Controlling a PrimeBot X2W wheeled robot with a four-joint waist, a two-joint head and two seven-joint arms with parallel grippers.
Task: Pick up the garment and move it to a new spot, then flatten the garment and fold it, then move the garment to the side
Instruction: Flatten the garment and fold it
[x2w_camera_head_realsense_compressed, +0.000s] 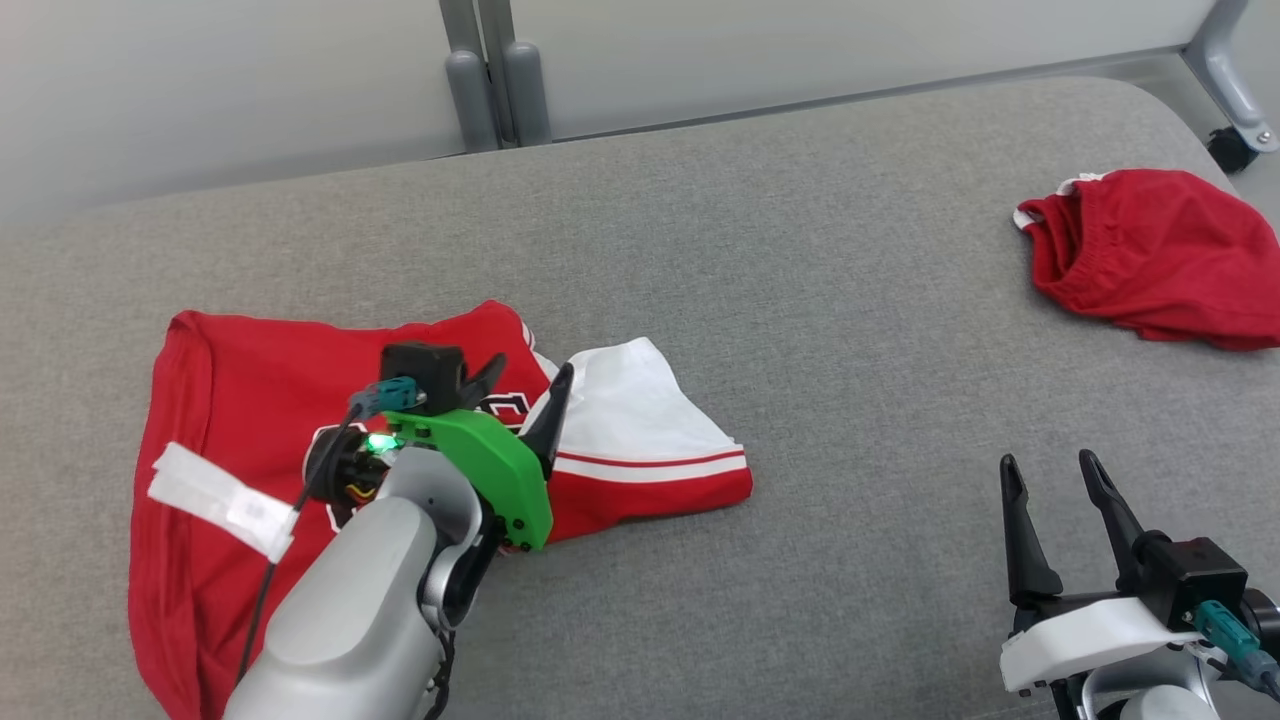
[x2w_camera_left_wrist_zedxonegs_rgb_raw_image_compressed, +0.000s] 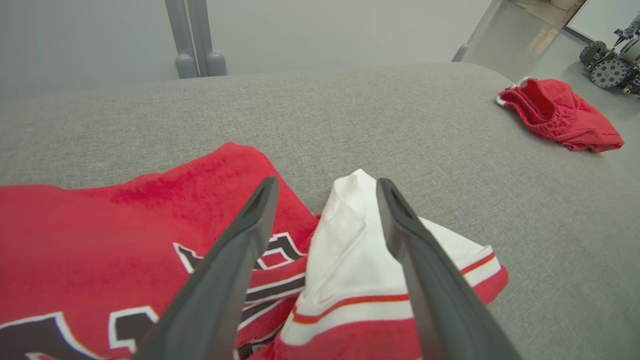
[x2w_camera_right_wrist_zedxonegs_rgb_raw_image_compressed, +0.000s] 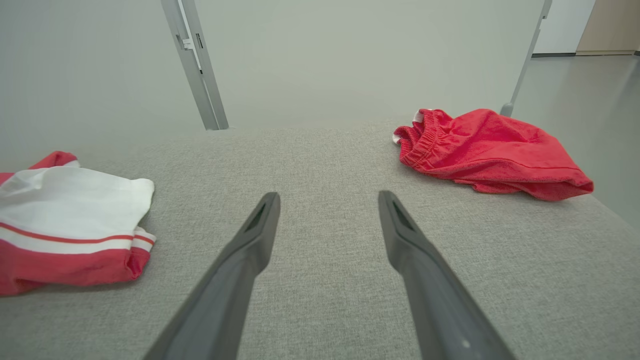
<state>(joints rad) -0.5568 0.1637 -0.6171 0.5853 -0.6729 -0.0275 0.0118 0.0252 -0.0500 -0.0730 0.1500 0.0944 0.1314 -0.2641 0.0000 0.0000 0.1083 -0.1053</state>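
The garment (x2w_camera_head_realsense_compressed: 240, 400), a red jersey with black, white-edged lettering, lies loosely spread on the near-left area of the grey fabric worktop (x2w_camera_head_realsense_compressed: 800, 300). Its long axis runs roughly left to right, parallel to the worktop's near edge. The right end is turned over, exposing a white inner face with a thin red stripe, and this end points toward the right side of the worktop. A white label (x2w_camera_head_realsense_compressed: 220, 500) on the left arm's cable hangs over the red fabric at the left end. The left end effector (x2w_camera_head_realsense_compressed: 527, 385) is positioned over the worktop's near-left area, above the boundary between the lettering and the white turned-over end. Its fingers are spread wide, with no fabric pinched between them; whether the tips contact the cloth cannot be determined. The right end effector (x2w_camera_head_realsense_compressed: 1050, 475) stands at the near-right edge of the worktop over bare surface, fingers likewise spread and grasping nothing. A bunched pair of red shorts (x2w_camera_head_realsense_compressed: 1150, 255) rests at the far-right corner of the worktop.
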